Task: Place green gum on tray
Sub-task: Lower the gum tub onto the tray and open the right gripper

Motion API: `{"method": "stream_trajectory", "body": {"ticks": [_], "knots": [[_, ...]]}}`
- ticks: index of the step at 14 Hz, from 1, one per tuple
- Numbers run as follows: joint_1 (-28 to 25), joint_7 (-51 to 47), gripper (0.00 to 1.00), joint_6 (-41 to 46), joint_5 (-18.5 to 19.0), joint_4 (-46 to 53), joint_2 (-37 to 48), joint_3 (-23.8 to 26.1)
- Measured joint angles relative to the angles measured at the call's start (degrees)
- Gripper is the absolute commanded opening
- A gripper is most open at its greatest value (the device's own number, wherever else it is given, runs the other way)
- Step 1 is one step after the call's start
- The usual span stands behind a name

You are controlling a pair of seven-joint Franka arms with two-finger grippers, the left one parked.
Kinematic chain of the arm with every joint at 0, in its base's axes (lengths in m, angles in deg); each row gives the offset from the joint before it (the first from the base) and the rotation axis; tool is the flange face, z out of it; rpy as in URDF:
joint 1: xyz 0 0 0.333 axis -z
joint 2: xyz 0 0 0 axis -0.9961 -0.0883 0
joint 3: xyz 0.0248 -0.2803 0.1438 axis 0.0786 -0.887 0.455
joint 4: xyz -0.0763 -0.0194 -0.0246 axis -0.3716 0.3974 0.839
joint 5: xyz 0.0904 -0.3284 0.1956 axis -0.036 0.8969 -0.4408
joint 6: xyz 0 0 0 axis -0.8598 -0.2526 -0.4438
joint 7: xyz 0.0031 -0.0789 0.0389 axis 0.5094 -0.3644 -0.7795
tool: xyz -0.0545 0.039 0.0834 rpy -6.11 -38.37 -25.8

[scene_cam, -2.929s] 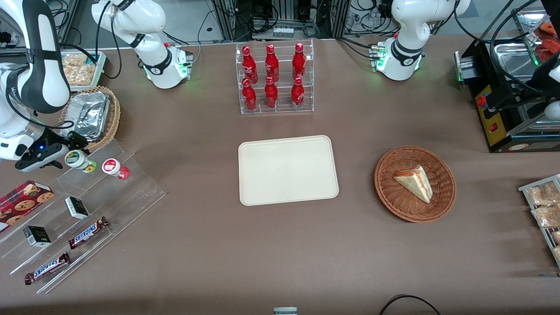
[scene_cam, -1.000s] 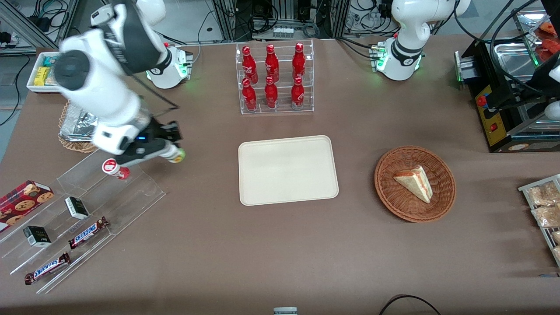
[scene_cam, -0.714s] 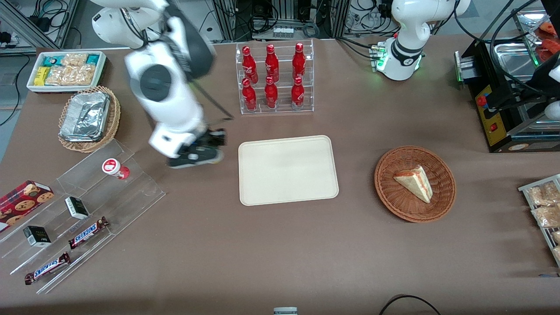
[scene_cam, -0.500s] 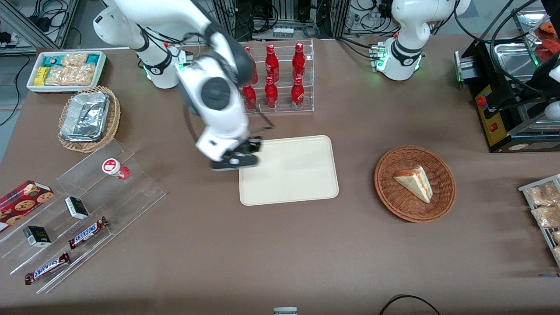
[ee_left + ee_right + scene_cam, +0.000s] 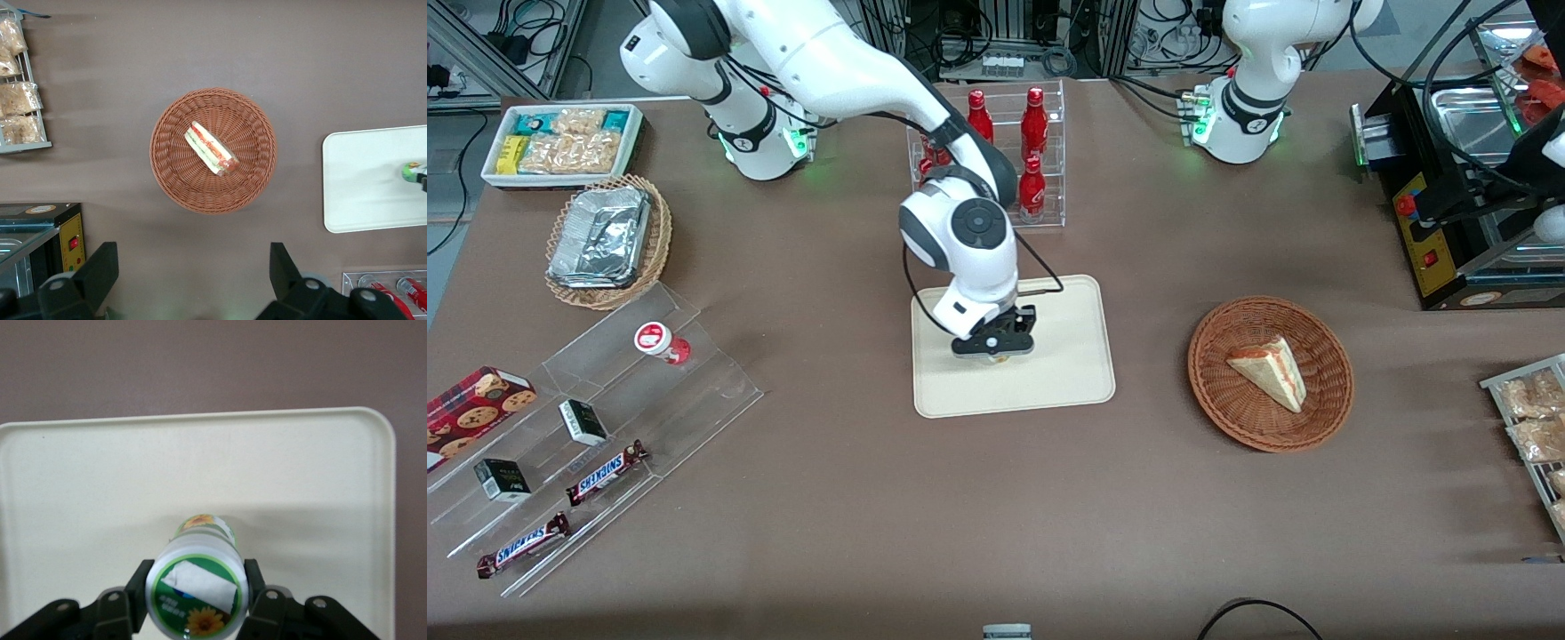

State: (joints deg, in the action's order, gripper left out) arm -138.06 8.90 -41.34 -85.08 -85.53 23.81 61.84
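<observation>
The front camera is looking steeply down over the whole table (image 5: 836,498). Both wrist cameras are looking straight down, sharing the tray (image 5: 1067,373) (image 5: 360,193) (image 5: 87,487); the right one is sitting closest, above the gripper (image 5: 195,597) at 6 o'clock.

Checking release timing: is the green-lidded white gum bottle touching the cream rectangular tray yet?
Cannot tell. In the right wrist view the tool grips the green-lidded white gum bottle over the cream rectangular tray, but its base is hidden.

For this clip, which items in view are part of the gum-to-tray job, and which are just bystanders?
Part of the job:
- green gum, clamped in the gripper over the tray
- tray

Just lying about:
- red-lidded gum bottle on the clear stand
- cola bottle rack
- wicker basket holding a sandwich
- Snickers bars
- foil container
</observation>
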Motion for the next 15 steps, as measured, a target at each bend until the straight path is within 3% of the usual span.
{"method": "stream_trajectory", "body": {"ticks": [6,7,8,9,15], "knots": [[-0.93,-0.90,0.00,-0.69,-0.01,0.36,-2.33,-0.11],[-1.05,-1.05,0.09,-1.00,-0.01,0.36,-2.59,-0.11],[-1.07,-1.10,0.36,-1.16,-0.01,0.38,-2.74,-0.12],[-1.07,-1.12,0.99,-1.17,-0.04,0.41,-2.76,-0.12],[-0.37,-1.17,1.00,-1.40,-1.16,1.58,-2.28,-0.22]]}}
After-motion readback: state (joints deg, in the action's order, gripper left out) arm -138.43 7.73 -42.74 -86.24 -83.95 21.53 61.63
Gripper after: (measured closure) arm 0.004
